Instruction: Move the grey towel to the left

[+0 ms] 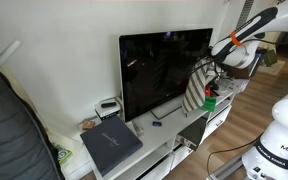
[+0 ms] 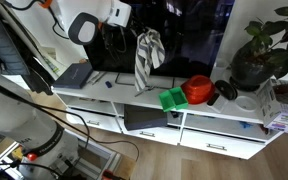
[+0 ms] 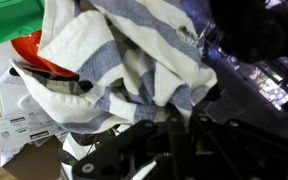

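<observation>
The grey and white striped towel (image 1: 196, 88) hangs in the air in front of the black TV screen (image 1: 159, 65), held from its top by my gripper (image 1: 212, 63). It also shows in an exterior view (image 2: 148, 55), dangling above the white cabinet top (image 2: 114, 92), with the gripper (image 2: 144, 34) shut on its upper end. In the wrist view the towel (image 3: 124, 60) fills the upper middle of the frame and its folds run down into my dark jaws (image 3: 174, 120).
A grey box (image 1: 111, 143) lies at one end of the cabinet, also seen in an exterior view (image 2: 74, 75). A green box (image 2: 173, 98), a red bowl (image 2: 198, 89) and a potted plant (image 2: 254, 55) stand at the other end. The cabinet drawers are closed.
</observation>
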Controlling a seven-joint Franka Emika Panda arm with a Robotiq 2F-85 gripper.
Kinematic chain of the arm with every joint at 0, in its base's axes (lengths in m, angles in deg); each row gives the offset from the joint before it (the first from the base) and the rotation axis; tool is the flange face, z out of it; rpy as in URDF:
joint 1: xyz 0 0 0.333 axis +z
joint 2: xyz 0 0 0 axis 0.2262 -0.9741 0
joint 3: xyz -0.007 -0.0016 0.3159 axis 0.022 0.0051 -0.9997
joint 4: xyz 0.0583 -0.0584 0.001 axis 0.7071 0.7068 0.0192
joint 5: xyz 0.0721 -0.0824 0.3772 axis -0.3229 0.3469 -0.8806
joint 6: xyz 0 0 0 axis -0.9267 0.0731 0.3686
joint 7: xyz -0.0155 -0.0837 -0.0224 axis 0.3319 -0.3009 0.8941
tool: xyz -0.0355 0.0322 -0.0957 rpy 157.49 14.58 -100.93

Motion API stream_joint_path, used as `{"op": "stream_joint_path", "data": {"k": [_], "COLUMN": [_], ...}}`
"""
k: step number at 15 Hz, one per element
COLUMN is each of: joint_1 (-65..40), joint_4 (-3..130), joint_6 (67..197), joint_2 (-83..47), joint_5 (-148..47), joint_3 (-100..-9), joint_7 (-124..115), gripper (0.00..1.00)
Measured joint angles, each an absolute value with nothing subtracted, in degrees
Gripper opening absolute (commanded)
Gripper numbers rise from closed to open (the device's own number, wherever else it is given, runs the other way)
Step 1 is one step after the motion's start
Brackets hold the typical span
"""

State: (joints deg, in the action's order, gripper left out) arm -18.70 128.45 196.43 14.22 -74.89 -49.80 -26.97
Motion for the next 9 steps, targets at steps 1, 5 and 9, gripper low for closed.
{"op": "stream_joint_path", "data": {"k": [1,5,9], "joint_1": [-18.70,-18.71,-18.71], "joint_4": [128.43,128.42,128.42], "joint_6": [196.39,196.27,196.25], "joint_2": [14.22,14.22,14.22], "joint_5": [-74.82,-74.72,-74.72], "joint_3": [-49.70,-49.43,-49.40], "joint_7": [-26.86,-26.66,-26.58], "gripper": [0.08,0.08,0.02]}}
